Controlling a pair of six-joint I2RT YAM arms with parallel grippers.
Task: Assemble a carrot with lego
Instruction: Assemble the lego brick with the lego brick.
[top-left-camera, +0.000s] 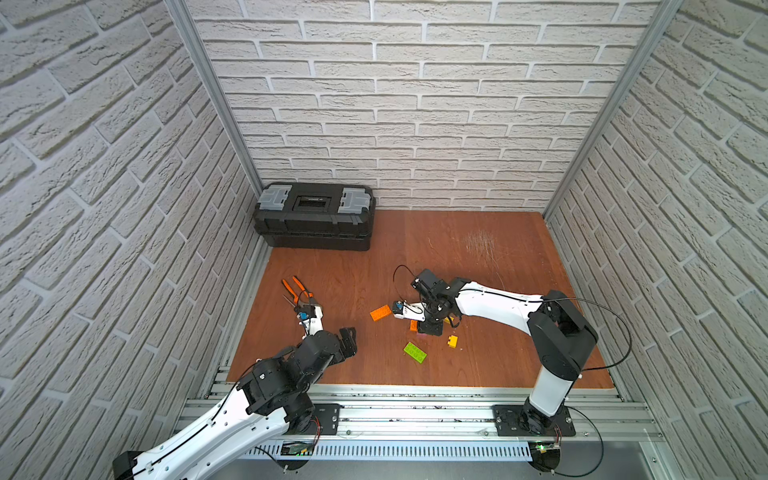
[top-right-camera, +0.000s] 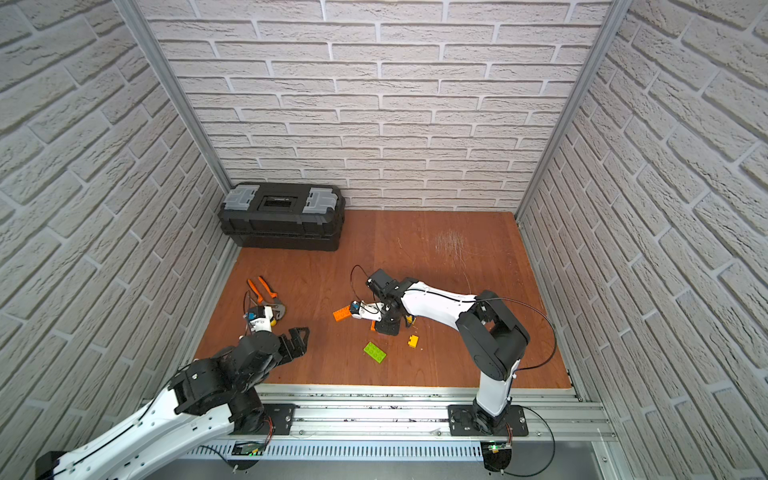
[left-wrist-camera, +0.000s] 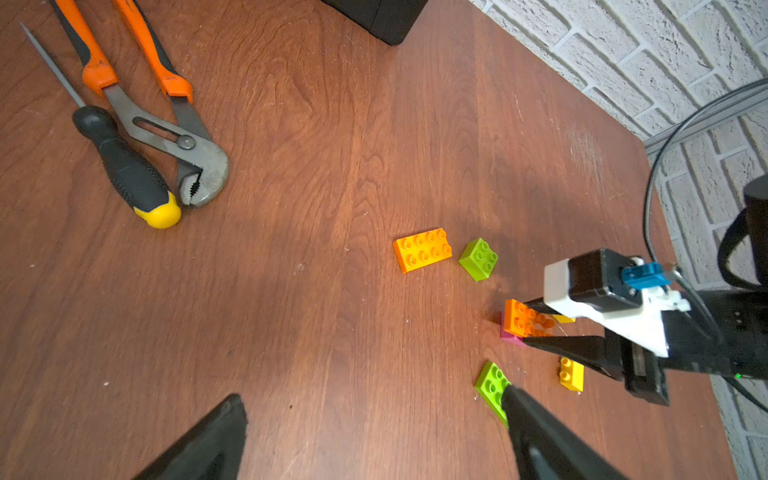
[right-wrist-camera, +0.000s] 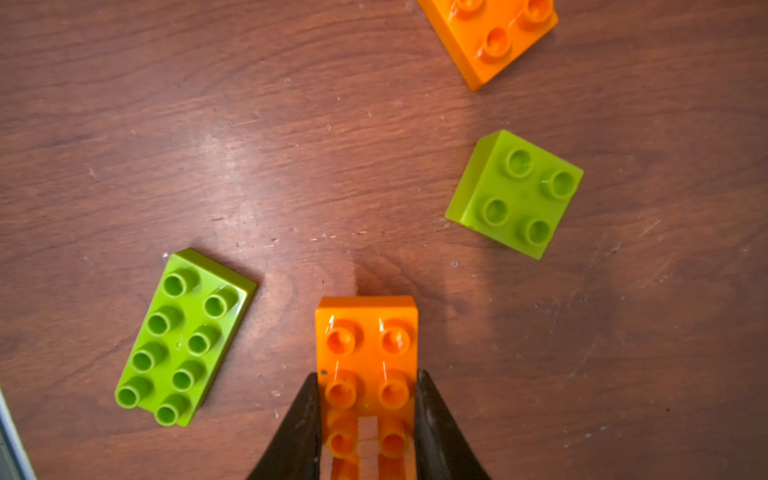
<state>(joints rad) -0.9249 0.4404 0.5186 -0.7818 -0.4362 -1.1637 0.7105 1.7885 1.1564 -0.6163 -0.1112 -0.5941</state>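
The carrot (left-wrist-camera: 524, 328) is barely begun. An orange brick (right-wrist-camera: 366, 332) sits on a pink brick (left-wrist-camera: 510, 337) a little right of the middle of the counter (top-left-camera: 478, 257). The right hand (right-wrist-camera: 368, 384) pinches that orange brick by its long sides, fingers pressed against it. Whether the two bricks are fully clicked together I cannot tell.

The rest of the lego lies loose. In a top view, taking the stack as the dial's centre, the second orange brick (top-left-camera: 381, 312) lies near at 10 o'clock. The long lime green brick (top-left-camera: 414, 352) is near at 6 o'clock and a yellow brick (top-left-camera: 452, 341) at 4 o'clock. The small lime green brick (right-wrist-camera: 515, 193) is hidden under the arm from above. The wrist views show it near the stack and the second orange brick, touching neither. Another yellow piece (left-wrist-camera: 564, 319) peeks out behind the right hand.

The left hand (top-left-camera: 348, 338) hangs spread wide and empty, well apart at 9 o'clock, not far from the pliers (top-left-camera: 297, 289).

I judge one joint made at most. The second orange brick, both greens and the yellows remain to be added.
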